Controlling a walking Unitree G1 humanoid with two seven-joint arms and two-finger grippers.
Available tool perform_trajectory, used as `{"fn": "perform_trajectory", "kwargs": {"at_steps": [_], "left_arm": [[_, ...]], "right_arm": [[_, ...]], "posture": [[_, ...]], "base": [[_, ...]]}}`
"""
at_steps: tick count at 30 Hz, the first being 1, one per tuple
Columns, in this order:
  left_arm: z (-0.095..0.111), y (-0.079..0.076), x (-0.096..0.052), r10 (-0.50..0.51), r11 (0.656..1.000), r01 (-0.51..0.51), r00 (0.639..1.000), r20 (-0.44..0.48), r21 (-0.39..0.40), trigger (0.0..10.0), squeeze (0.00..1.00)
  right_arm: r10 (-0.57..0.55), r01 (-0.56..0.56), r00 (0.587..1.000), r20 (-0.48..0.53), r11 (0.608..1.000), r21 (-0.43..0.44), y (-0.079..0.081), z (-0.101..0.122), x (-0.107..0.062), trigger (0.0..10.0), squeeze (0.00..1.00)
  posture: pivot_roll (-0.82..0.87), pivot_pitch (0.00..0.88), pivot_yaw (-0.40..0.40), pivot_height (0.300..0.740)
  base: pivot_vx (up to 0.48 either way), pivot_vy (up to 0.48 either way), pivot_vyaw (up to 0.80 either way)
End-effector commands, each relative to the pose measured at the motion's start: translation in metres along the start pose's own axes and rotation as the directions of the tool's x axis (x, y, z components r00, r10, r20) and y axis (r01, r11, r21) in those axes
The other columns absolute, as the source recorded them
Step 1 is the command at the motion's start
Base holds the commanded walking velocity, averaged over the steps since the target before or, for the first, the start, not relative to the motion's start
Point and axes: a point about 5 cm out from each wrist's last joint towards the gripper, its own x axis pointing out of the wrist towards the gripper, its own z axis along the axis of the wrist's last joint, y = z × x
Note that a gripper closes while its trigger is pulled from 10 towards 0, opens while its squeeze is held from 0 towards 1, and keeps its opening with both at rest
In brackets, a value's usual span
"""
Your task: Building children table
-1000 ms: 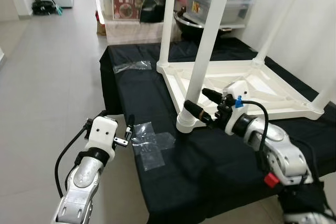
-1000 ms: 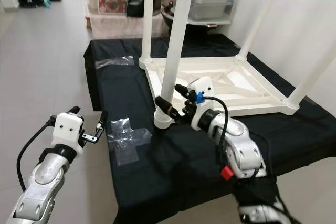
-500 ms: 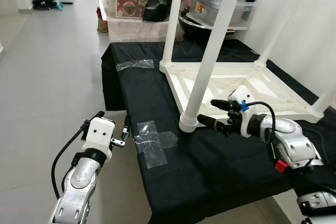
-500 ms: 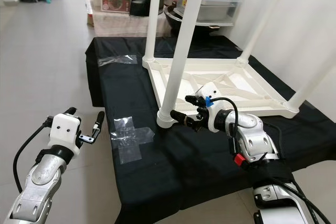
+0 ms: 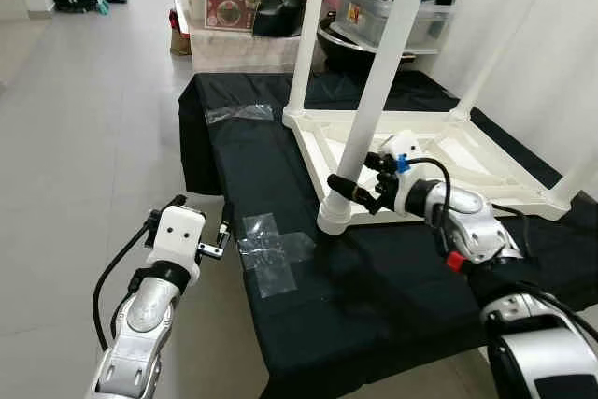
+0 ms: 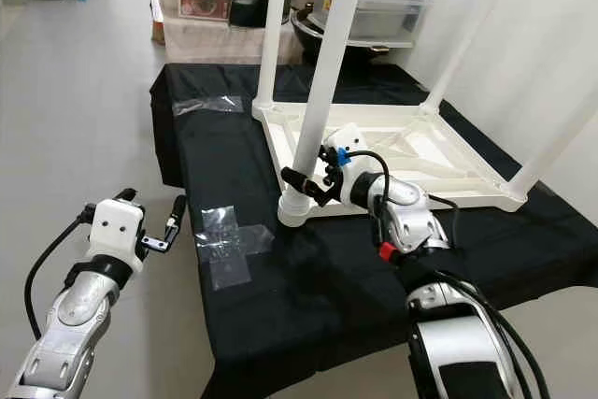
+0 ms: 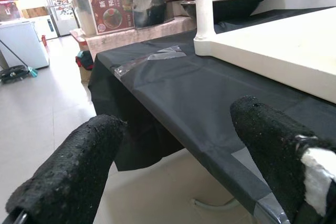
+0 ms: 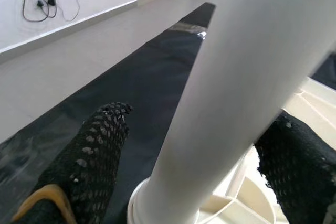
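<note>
The white children's table [image 5: 486, 170] lies upside down on a black-clothed table [image 5: 262, 165], legs pointing up. Its near-left leg [image 5: 369, 105] leans slightly, with its round foot collar [image 5: 334, 219] at the frame's near corner. My right gripper [image 5: 350, 172] is open, one black finger on each side of this leg a little above the collar. In the right wrist view the leg [image 8: 231, 103] runs between the fingers [image 8: 100, 145] with a visible gap only on the left side. My left gripper [image 5: 201, 212] is open and holds nothing, hovering over the floor just left of the cloth's edge.
Clear tape patches [image 5: 271, 251] lie on the cloth near the front left, and another strip [image 5: 238, 115] sits farther back. Storage boxes and pots [image 5: 374, 7] crowd the far end. A white wall [image 5: 561, 35] runs along the right. Tiled floor [image 5: 84, 137] spreads to the left.
My right gripper, which stood to the right of the leg's base, has moved left so that its fingers now straddle the leg. The left arm has barely moved.
</note>
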Motion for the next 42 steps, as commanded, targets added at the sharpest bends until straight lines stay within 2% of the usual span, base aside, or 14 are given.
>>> {"fn": "perform_trajectory", "kwargs": {"at_steps": [1,9,10,20,26,28,30,31,32,33,34,35,36,42], "left_arm": [[-0.003,-0.004,-0.001,-0.01,1.0,0.01,1.0,-0.007,0.002,10.0,0.0],[-0.004,-0.006,-0.002,-0.016,1.0,0.016,1.0,-0.01,0.002,10.0,0.0],[-0.004,-0.006,-0.002,-0.017,1.0,0.017,1.0,-0.01,0.001,10.0,0.0],[-0.006,-0.005,-0.004,-0.021,1.0,0.021,1.0,-0.019,0.003,10.0,0.0],[-0.006,-0.013,-0.003,-0.038,0.999,0.038,0.999,-0.023,-0.007,10.0,0.0],[-0.007,-0.014,-0.004,-0.042,0.999,0.042,0.999,-0.025,-0.007,10.0,0.0],[-0.008,-0.013,-0.004,-0.044,0.999,0.044,0.999,-0.029,-0.007,10.0,0.0],[-0.008,-0.013,-0.004,-0.044,0.999,0.044,0.999,-0.029,-0.007,10.0,0.0],[-0.008,-0.013,-0.004,-0.046,0.999,0.045,0.998,-0.032,-0.007,10.0,0.0],[-0.008,-0.013,-0.004,-0.046,0.999,0.045,0.998,-0.032,-0.007,10.0,0.0],[-0.009,-0.014,-0.004,-0.047,0.999,0.047,0.998,-0.033,-0.008,10.0,0.0],[-0.009,-0.014,-0.004,-0.047,0.999,0.047,0.998,-0.033,-0.008,10.0,0.0],[-0.009,-0.015,-0.004,-0.05,0.999,0.049,0.998,-0.034,-0.01,10.0,0.0],[-0.009,-0.016,-0.004,-0.054,0.999,0.054,0.998,-0.035,-0.01,10.0,0.0]], "right_arm": [[-0.036,0.036,0.999,0.025,0.999,-0.002,-0.004,0.005,0.003,10.0,0.0],[-0.196,0.188,0.975,0.106,0.979,0.081,-0.008,0.015,0.017,10.0,0.0],[-0.226,0.209,0.966,0.124,0.969,0.132,-0.009,0.016,0.018,0.0,0.0],[-0.067,0.043,0.983,0.172,0.989,0.139,0.011,0.002,0.012,0.0,0.0],[-0.287,0.272,0.954,0.086,0.949,0.158,0.002,-0.022,-0.015,0.0,0.0],[-0.489,0.477,0.872,0.019,0.859,0.187,-0.005,-0.029,-0.03,0.0,0.0],[-0.736,0.736,0.673,-0.068,0.658,0.16,-0.015,-0.038,-0.058,0.0,0.0],[-0.736,0.736,0.673,-0.068,0.658,0.16,-0.015,-0.038,-0.058,0.0,0.0],[-0.834,0.841,0.541,-0.109,0.532,0.1,-0.019,-0.044,-0.077,0.0,0.0],[-0.834,0.841,0.541,-0.109,0.532,0.1,-0.019,-0.044,-0.077,0.0,0.0],[-0.916,0.93,0.367,-0.163,0.365,0.047,-0.021,-0.052,-0.102,0.0,0.0],[-0.916,0.93,0.367,-0.163,0.365,0.047,-0.021,-0.052,-0.102,0.0,0.0],[-0.953,0.973,0.226,-0.201,0.232,-0.003,-0.02,-0.063,-0.122,0.0,0.0],[-0.961,0.994,0.085,-0.263,0.099,-0.04,-0.012,-0.072,-0.133,0.0,0.0]], "posture": [[0.09,0.0,-0.168,0.74],[0.09,0.0,-0.164,0.74],[0.09,0.0,-0.164,0.74],[0.06,0.0,-0.155,0.74],[0.04,0.0,-0.144,0.74],[0.02,0.0,-0.141,0.74],[0.02,0.0,-0.139,0.74],[0.02,0.0,-0.139,0.74],[0.01,0.0,-0.138,0.74],[0.01,0.0,-0.138,0.74],[0.01,0.0,-0.138,0.74],[0.01,0.0,-0.138,0.74],[0.01,0.0,-0.135,0.74],[0.01,0.0,-0.134,0.74]], "base": [[0.0,0.0,0.0],[0.0,0.0,0.0],[0.0,0.0,0.0],[0.0,0.0,0.0],[0.0,0.0,0.0],[0.0,0.0,0.0],[0.0,0.0,0.0],[0.0,0.0,0.0],[0.0,0.0,0.0],[0.0,0.0,0.0],[0.0,0.0,0.0],[0.0,0.0,0.0],[0.0,0.0,0.0],[0.0,0.0,0.0]]}}
